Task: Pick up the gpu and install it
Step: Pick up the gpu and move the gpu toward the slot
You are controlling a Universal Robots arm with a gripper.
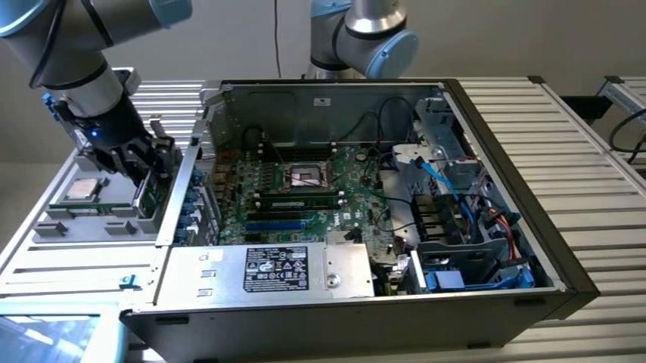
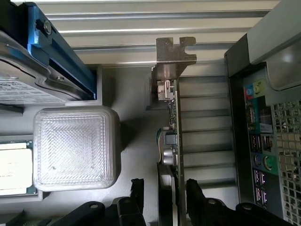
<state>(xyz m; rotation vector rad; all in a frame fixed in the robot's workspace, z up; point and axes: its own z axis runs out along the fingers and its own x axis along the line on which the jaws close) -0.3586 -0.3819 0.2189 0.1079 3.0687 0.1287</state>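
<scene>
The gpu (image 2: 172, 123) stands on edge in a slot of the grey parts tray (image 1: 60, 227), its silver end bracket (image 2: 174, 52) at the far end, green board on one face and black cooler on the other. In the exterior view the gpu (image 1: 151, 193) sits just outside the open computer case (image 1: 565, 249), on the exterior view's left. My gripper (image 2: 165, 195) is down over the card, one black finger on each side, with small gaps to both faces. It is open. In the exterior view the gripper (image 1: 141, 165) hangs right above the tray slot.
A hard drive in a blue caddy (image 2: 33, 70), a clear ribbed plastic cover (image 2: 75, 148) and a processor (image 2: 13, 168) lie in the tray beside the card. The case's rear port panel (image 2: 259, 141) stands close by. Inside the case are the motherboard (image 1: 302, 181) and power supply (image 1: 268, 268).
</scene>
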